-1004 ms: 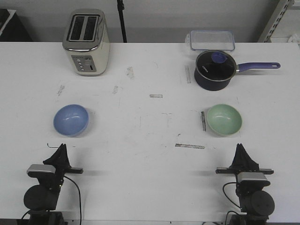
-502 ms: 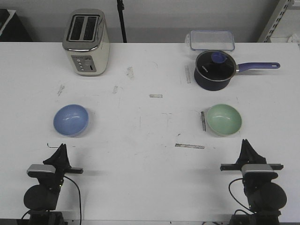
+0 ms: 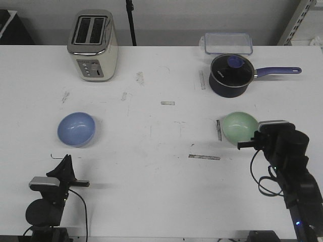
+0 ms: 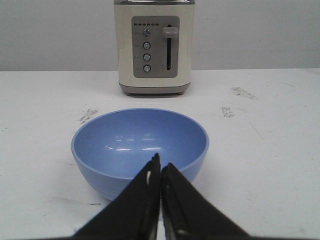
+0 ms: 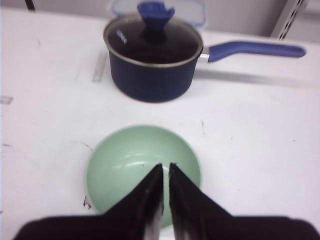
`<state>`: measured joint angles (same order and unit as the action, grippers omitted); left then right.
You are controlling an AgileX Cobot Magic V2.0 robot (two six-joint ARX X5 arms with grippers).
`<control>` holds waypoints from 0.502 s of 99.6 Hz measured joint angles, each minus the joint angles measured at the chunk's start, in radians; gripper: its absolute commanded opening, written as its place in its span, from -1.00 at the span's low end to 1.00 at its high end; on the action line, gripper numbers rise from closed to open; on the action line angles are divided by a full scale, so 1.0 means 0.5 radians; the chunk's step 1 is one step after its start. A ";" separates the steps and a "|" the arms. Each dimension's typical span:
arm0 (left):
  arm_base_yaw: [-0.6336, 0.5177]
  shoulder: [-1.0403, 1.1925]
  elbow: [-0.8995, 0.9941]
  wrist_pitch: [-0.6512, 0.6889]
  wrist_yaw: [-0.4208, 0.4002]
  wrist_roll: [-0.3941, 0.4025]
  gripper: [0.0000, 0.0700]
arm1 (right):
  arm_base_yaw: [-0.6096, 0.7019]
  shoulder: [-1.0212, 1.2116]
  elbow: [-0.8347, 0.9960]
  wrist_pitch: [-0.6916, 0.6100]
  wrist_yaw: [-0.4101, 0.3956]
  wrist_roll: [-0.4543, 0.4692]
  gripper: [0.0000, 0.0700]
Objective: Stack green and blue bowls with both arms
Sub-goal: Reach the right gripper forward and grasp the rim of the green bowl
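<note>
Now the pale mint green round bowl (image 3: pixel 238 126) is sitting on the white table (image 3: pixel 161 166), directly beneath the right gripper (image 5: pixel 165 172), whose fingers are nearly touching, gripping nothing. Across the table, the periwinkle blue bowl (image 3: pixel 76 129) is lying just ahead of the pinched-together, empty left gripper (image 4: pixel 160 167).

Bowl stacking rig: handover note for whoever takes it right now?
Left tool: shut, empty, parked short of the blue bowl.
Right tool: shut, empty, raised over the green bowl; contact cannot be told.
Bowls sit far apart on the table, blue on the left, green on the right, in front of the saucepan.
Done: nothing grasped.
Left: open tools, grasp, stack.
</note>
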<state>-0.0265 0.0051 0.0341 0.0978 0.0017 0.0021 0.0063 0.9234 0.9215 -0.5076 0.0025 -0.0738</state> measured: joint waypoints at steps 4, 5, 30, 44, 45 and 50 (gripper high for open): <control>0.000 0.000 0.000 0.000 0.000 0.000 -0.99 | 0.000 0.069 0.080 -0.044 -0.014 0.002 -0.97; 0.000 0.000 0.000 0.000 0.000 0.001 -0.99 | 0.000 0.085 0.099 -0.057 -0.018 0.004 -0.97; 0.000 0.000 0.000 0.000 0.000 0.000 -0.99 | -0.089 0.557 0.539 -0.532 -0.067 0.211 -0.97; 0.000 0.000 0.000 0.000 0.000 0.000 -0.99 | -0.187 0.807 0.702 -0.780 -0.064 0.320 -0.93; 0.000 0.000 0.000 0.000 0.000 0.000 -0.99 | -0.193 0.822 0.713 -0.790 -0.063 0.322 -0.92; 0.000 0.000 0.000 0.001 0.000 0.000 -0.99 | -0.224 0.893 0.753 -0.808 -0.065 0.331 -0.75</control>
<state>-0.0265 0.0051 0.0341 0.0982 0.0017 0.0021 -0.1059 1.3701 1.2980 -0.9115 -0.0299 0.0917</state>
